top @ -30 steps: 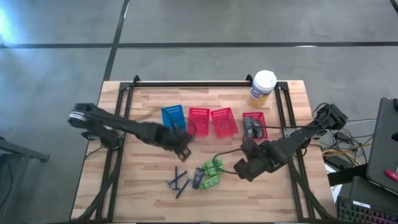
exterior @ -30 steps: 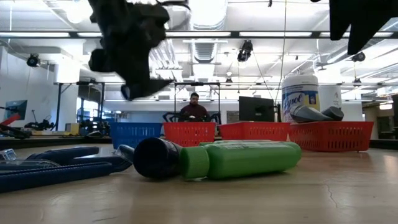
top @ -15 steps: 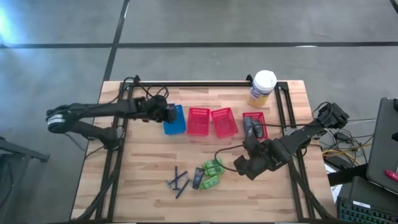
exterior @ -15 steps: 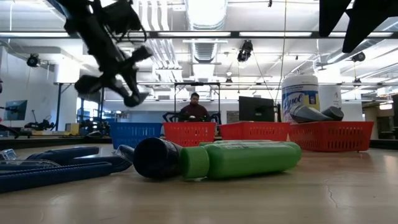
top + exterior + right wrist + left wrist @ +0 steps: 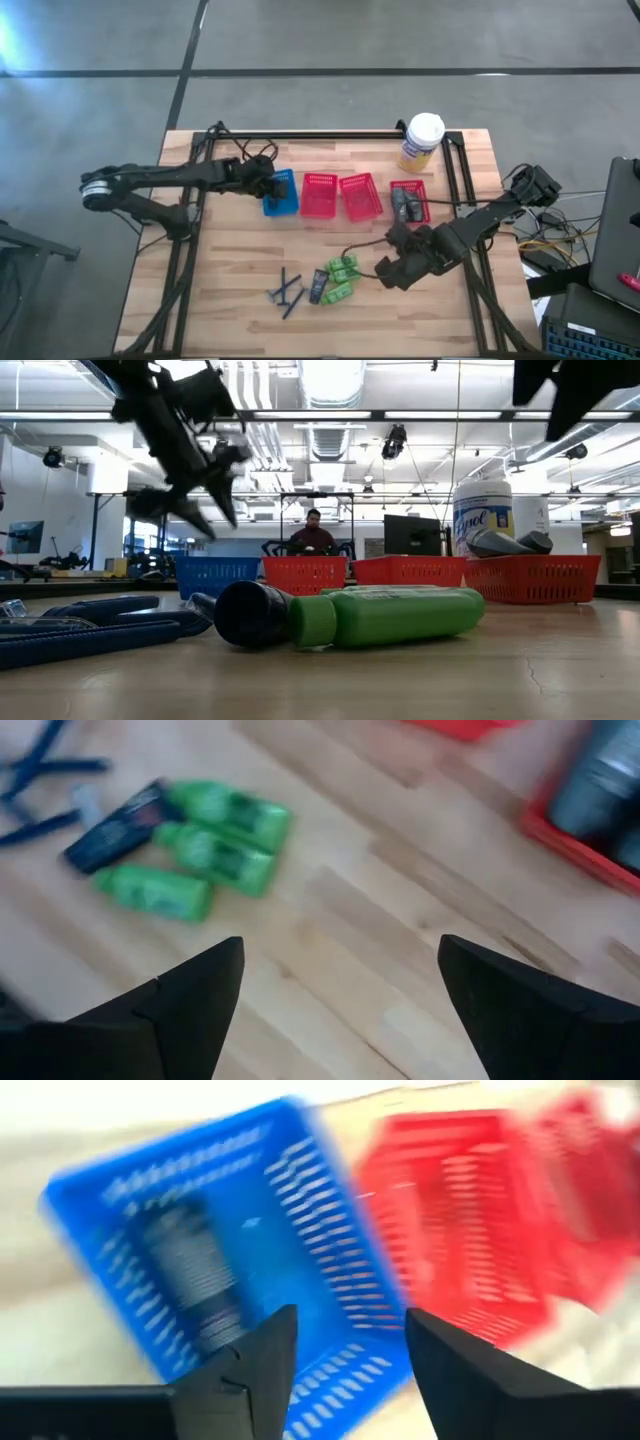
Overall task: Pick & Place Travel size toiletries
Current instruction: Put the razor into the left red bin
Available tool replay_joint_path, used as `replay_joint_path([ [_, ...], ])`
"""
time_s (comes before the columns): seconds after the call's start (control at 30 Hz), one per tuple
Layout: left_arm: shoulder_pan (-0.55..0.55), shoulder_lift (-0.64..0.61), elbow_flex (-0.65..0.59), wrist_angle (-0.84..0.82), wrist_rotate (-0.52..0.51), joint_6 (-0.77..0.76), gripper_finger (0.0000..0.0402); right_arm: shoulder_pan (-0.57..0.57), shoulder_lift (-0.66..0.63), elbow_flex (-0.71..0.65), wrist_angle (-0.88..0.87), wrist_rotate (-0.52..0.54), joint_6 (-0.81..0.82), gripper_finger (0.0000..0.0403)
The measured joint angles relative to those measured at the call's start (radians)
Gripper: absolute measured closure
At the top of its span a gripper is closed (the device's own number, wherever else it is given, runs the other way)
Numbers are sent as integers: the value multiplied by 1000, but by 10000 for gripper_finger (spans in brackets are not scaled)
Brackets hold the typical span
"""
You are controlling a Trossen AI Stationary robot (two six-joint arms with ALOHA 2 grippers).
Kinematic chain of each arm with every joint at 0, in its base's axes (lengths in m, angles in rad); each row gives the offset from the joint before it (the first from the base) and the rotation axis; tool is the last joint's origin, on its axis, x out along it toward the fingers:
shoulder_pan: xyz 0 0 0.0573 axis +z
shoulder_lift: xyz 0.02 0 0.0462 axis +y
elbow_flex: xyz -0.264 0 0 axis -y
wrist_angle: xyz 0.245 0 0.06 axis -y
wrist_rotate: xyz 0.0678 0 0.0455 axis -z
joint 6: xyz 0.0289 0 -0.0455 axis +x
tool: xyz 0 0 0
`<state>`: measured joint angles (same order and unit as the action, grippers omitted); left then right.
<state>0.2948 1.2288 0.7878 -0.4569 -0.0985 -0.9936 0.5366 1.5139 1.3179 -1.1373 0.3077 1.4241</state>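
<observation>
On the table's near middle lie bright green bottles (image 5: 343,270) (image 5: 213,854), a dark grey tube (image 5: 318,287) (image 5: 250,613) and thin blue razor sticks (image 5: 287,293) (image 5: 80,628). My left gripper (image 5: 268,186) (image 5: 345,1355) hangs open above the blue basket (image 5: 281,192), in which a dark grey tube (image 5: 195,1280) lies. My right gripper (image 5: 390,268) (image 5: 340,990) is open wide, above the table just right of the green bottles. More grey tubes (image 5: 505,542) lie in the rightmost red basket (image 5: 410,202).
Two more red mesh baskets (image 5: 322,194) (image 5: 360,196) stand in the row between the blue one and the rightmost. A yellow canister with a white lid (image 5: 422,140) stands at the far right. Bare wood lies along the near edge and the left side.
My left gripper has moved from the table's middle, near the razors, toward the far edge and left, to above the blue basket, where it is still moving. My right gripper has barely shifted.
</observation>
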Motion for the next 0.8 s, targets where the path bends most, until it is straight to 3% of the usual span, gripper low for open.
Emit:
replay_joint_path([
  [0.17, -100, -77, 51, 16, 27, 256, 209, -15, 32, -16, 157, -47, -275, 67],
  [0.43, -308, -136, 20, 3, 118, 415, 209, -68, 75, -17, 164, -128, -378, 90],
  [0.6, -419, -82, 6, -47, 155, 180, 209, -76, 68, -17, 146, -131, -378, 107],
  [0.8, -602, 50, 6, -85, 102, -24, 209, -75, 66, -17, 146, -134, -345, 114],
])
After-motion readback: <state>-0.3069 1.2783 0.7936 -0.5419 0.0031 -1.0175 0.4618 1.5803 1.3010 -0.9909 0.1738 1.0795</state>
